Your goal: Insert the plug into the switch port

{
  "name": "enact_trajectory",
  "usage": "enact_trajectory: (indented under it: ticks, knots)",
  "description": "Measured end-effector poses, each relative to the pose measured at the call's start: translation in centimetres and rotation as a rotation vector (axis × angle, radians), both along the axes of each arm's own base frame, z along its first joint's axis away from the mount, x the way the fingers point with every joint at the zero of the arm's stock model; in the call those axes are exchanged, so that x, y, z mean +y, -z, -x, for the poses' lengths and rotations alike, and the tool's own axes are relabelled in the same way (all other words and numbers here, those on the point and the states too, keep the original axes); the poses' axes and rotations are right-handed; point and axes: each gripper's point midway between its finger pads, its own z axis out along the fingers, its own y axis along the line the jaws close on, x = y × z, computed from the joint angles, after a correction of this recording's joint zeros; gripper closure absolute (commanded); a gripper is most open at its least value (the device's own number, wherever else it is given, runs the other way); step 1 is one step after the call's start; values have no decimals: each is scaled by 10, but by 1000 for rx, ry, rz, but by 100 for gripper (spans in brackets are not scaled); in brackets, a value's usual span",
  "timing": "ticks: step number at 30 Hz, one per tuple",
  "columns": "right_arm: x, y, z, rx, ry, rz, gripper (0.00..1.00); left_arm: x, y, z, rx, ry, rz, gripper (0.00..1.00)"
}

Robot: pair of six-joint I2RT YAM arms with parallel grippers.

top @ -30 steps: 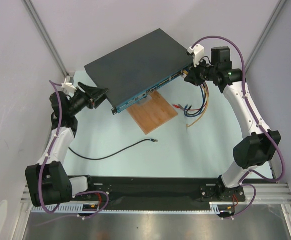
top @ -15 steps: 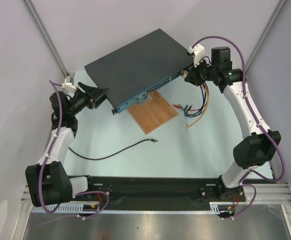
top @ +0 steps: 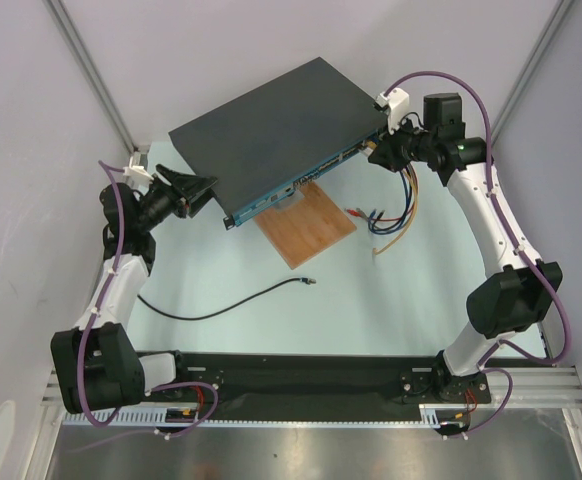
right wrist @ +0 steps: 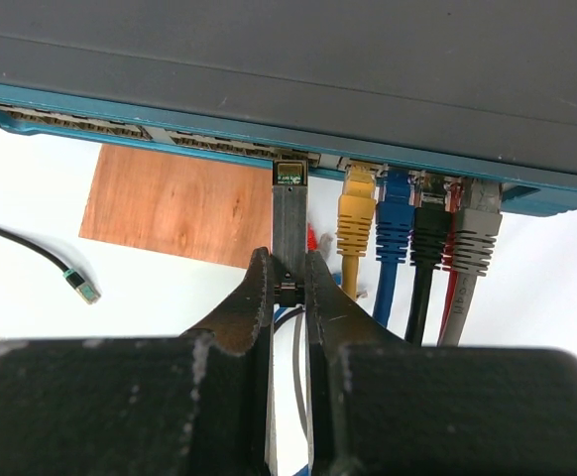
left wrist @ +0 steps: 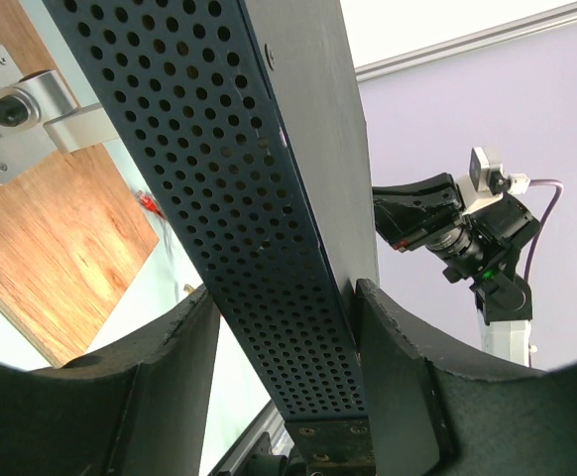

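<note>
- As you look down from above, the big dark-grey switch (top: 276, 125) lies askew at the far side of the table (top: 391, 300), with its blue face (right wrist: 551, 198) turned toward the arms.
- A wooden board (top: 306, 225) lies flat on the table below that face.
- Your left gripper (top: 206, 190) is clamped on the switch's left end, 1 finger (left wrist: 403, 387) on either side of the perforated wall.
- Your right gripper (right wrist: 288, 288) is pinched shut on a flat grey metal stick (right wrist: 288, 213), whose tip meets a switch port (right wrist: 288, 174).
- 5 cable ends (right wrist: 393, 228) (yellow, blue, black, red, grey) sit plugged in just right of it.
- The plug (top: 309, 283) lies loose on the table, well apart from the switch, ending the thin black cable (top: 221, 312).
</note>
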Motion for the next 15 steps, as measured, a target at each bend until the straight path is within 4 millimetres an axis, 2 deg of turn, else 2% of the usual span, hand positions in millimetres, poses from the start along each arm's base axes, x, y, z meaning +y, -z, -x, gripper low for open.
enact_trajectory:
  ticks: [15]
  knots:
    - [-3, 3, -5, -2, 6, 3, 100, 0, 0, 0, 0, 0, 0, 100]
